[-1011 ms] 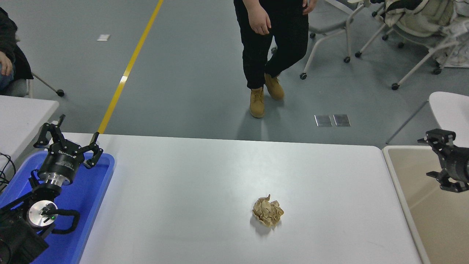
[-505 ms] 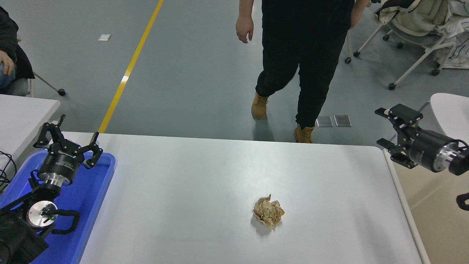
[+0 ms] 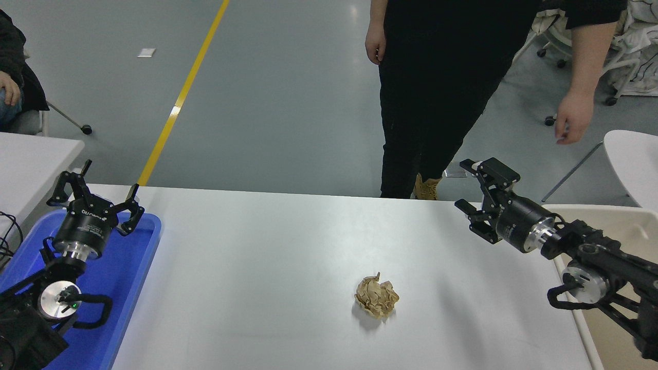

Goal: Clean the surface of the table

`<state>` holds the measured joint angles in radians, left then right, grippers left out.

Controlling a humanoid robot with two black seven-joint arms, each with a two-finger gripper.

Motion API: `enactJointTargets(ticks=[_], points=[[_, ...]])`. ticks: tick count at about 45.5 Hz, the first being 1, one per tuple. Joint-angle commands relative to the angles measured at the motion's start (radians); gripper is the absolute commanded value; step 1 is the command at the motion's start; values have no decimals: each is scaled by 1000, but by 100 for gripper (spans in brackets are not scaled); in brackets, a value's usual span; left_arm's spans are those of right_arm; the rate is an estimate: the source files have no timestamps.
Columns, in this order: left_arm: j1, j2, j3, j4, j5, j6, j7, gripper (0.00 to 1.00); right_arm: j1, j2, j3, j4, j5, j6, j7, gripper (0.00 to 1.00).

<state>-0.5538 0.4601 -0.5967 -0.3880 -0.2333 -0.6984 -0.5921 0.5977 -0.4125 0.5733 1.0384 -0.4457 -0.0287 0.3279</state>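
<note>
Desk: the desk surface [image 3: 267,267], glossy white with rounded corners, filled the lower middle of the head view and was the thing to be cleaned.
Litter: one crumpled ball of brown paper [image 3: 376,296] lay on the desk, a little right of centre and nearer the camera, touching nothing else; it was apparently all that kept the surface from being clean.
Right tool [image 3: 475,190]: it hung above the far right part of the desk with its jaws spread wide and nothing between them, well apart from the paper ball. Its wrist pointed away and leftward, nearly level and aimed past the ball.
Left tool [image 3: 97,192]: parked at the lower left above a blue tray [image 3: 149,241], fingers splayed and empty, taking no part.
Blue tray: it sat at the desk's left edge, under the parked arm.
Beige bin [image 3: 611,218]: its rim showed at the right edge, beside the desk and under the right arm, probably set there so litter could be dropped close to the working arm.
Person [image 3: 437,87]: stood at the far side in dark clothes, one hand [image 3: 570,115] hanging free near the right; clear of both arms.
Stage: by my reading the task was at its start, with the ball ungrasped.
Next need: the right tool would have to come down and nearer, over the ball, before closing.
Risk: crumpled paper is light and could skid away if nudged from one side.
</note>
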Motion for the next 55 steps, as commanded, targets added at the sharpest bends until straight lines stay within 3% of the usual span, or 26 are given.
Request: enactJointTargets(ticks=[1, 14, 37, 46, 55], points=[[0, 0, -2, 1, 0, 0, 0, 100, -13, 175, 94, -107, 21, -30, 10, 100], [0, 0, -2, 0, 0, 0, 0, 100, -16, 239, 175, -222, 73, -33, 10, 100], [0, 0, -2, 0, 0, -1, 0, 100, -10, 227, 120, -227, 136, -45, 0, 100], [0, 0, 0, 0, 0, 0, 0, 100, 10, 149, -12, -189, 117, -68, 3, 100], [0, 0, 0, 0, 0, 0, 0, 100, 68, -15, -213, -25, 52, -92, 3, 100]])
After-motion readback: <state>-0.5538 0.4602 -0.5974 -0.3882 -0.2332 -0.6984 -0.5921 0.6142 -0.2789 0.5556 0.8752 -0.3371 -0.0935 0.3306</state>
